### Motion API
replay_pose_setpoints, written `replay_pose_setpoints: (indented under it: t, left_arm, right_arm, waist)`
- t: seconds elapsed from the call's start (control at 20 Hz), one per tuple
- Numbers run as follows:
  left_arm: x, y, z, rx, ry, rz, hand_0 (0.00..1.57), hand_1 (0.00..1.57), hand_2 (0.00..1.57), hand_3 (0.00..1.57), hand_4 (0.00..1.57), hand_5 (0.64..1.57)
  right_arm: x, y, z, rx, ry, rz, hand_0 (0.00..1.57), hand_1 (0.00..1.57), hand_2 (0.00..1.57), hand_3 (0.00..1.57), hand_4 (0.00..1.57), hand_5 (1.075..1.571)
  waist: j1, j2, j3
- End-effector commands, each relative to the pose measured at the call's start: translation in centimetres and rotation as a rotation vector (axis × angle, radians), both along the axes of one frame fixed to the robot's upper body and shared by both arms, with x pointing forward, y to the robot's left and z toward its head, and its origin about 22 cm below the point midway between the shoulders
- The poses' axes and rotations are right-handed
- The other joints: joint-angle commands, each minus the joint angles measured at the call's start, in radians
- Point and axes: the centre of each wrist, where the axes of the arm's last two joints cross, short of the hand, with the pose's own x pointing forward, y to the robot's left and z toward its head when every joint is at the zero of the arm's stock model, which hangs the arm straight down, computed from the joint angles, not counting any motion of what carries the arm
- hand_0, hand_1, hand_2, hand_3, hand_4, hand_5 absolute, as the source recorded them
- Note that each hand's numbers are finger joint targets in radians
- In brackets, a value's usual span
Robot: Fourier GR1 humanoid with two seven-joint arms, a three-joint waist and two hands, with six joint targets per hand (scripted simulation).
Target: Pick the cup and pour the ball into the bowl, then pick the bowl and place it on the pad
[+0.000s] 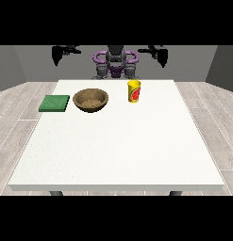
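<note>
Standing upright, yellow cup, red label

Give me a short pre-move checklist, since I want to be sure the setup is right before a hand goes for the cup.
1. Yellow cup upright on the table: ok.
2. Ball inside the cup: cannot tell, its inside is hidden.
3. Wooden bowl upright, apart from the cup: ok.
4. Green pad bare, beside the bowl: ok.
5. Hand at the view's right raised, holding nothing: ok.
6. Hand at the view's left raised, away from the table: ok.
</note>
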Motion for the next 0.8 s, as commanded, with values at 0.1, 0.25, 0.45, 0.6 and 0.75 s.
replay_pose_setpoints:
  t: [0.1,0.25,0.45,0.6,0.75]
  left_arm:
    - [-0.4,-2.1,-4.8,-0.012,-0.064,-0.007,0.0,0.0,0.0,0.0,0.0,1.527]
    - [0.4,-3.8,-6.8,0.011,-0.071,-0.009,0.0,0.0,0.0,0.0,0.0,1.519]
    - [1.1,-4.8,-9.8,0.036,-0.09,0.061,0.0,0.0,0.0,0.0,0.0,1.523]
    - [3.1,-5.6,-9.4,0.053,-0.087,0.076,0.0,0.0,0.0,0.0,0.0,1.519]
    - [4.4,-4.6,-10.1,0.043,-0.13,0.084,0.0,0.0,0.0,0.0,0.0,1.517]
  right_arm:
    - [0.4,-1.7,-1.5,-0.009,-0.068,0.002,0.0,0.0,0.0,0.0,0.0,1.571]
    - [1.9,-1.3,-0.2,-0.009,-0.095,0.005,0.0,0.0,0.0,0.0,0.0,1.571]
    - [2.7,-0.5,1.1,-0.023,-0.136,0.038,0.0,0.0,0.0,0.0,0.0,1.57]
    - [2.7,-2.5,-0.1,0.004,-0.116,0.054,0.0,0.0,0.0,0.0,0.0,1.57]
    - [2.6,-2.1,-1.1,0.004,-0.15,0.068,0.0,0.0,0.0,0.0,0.0,1.57]
  waist:
    - [0.0,0.074,-0.0001]
    - [-0.015,0.11,-0.0002]
    - [-0.06,0.156,-0.0006]
    - [-0.063,0.143,-0.0001]
    - [-0.08,0.199,-0.0003]
